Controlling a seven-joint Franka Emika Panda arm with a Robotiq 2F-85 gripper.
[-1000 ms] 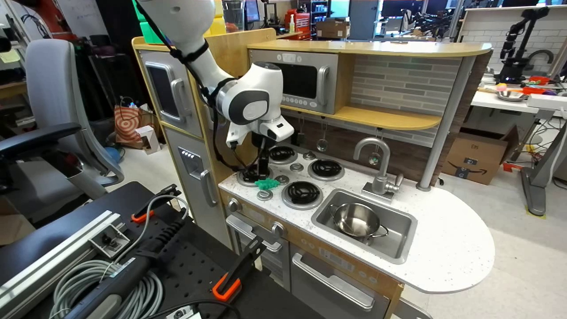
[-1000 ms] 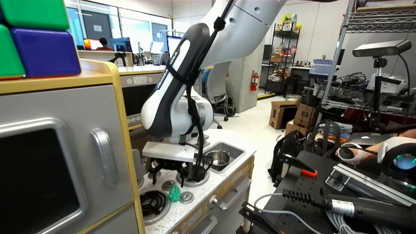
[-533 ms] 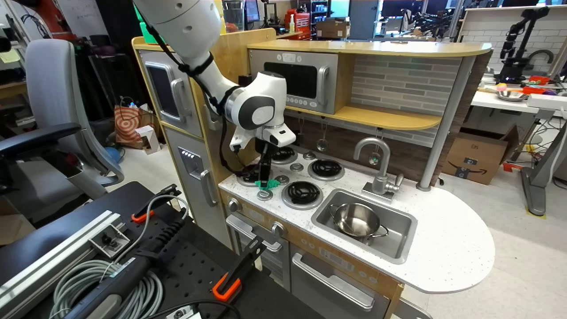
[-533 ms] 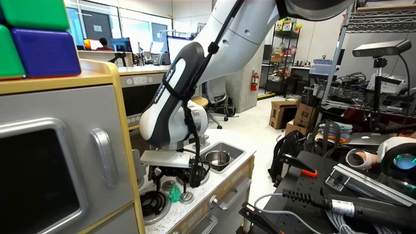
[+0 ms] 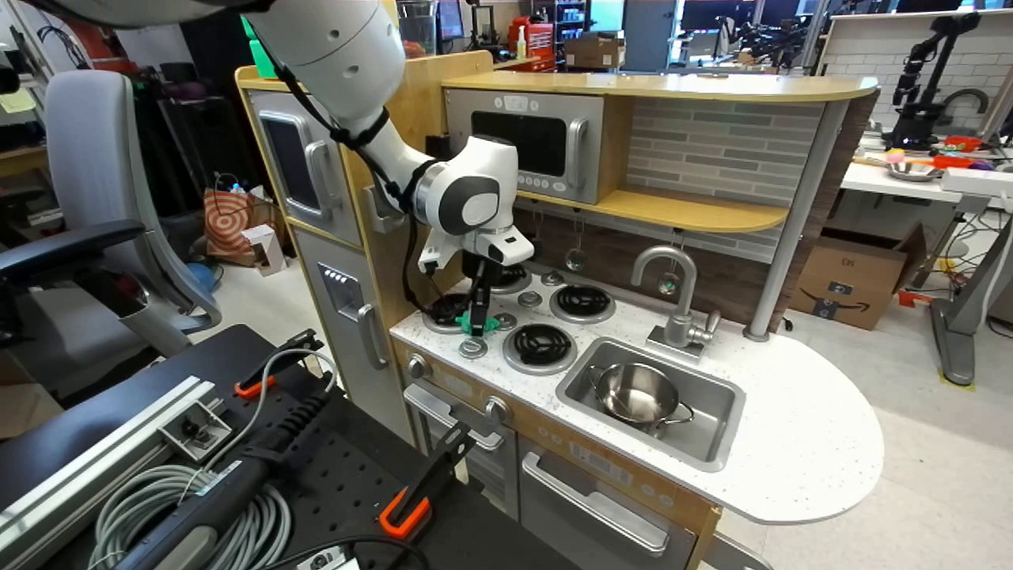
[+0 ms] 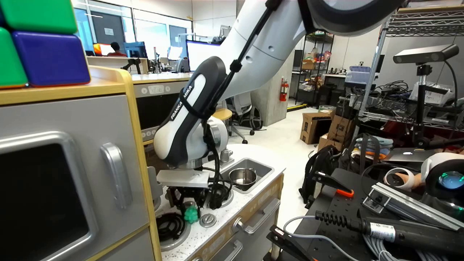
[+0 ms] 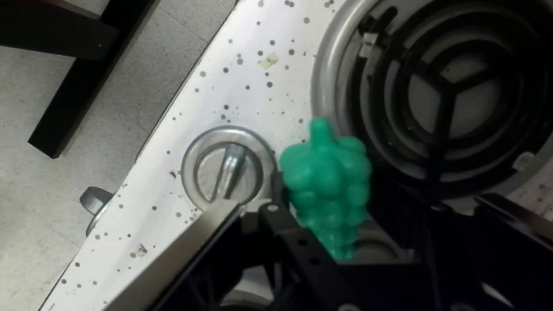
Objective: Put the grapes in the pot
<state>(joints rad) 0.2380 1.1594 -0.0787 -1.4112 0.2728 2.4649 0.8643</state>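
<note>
White robot arm (image 5: 475, 186) leans over a speckled play-kitchen counter (image 5: 815, 443). Set into it is a grey sink (image 5: 718, 419), black coil burners (image 5: 540, 347) just beside. On the sink's burner side, well apart from it, the black gripper (image 7: 328, 190) points down, jaws drawn in. Inside the sink stands the silver pot (image 5: 637, 392). Green toy grapes (image 7: 327, 177), well away from the sink, are pinched between the jaws.

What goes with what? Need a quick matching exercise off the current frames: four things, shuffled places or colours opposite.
Things:
1. faucet
2. grapes
3. fire extinguisher
4. pot

Place or colour:
A. red
B. inside the sink
C. standing at the sink's edge
D. between the fingers of the claw

Pairs: 1-C; 2-D; 3-A; 4-B
</note>
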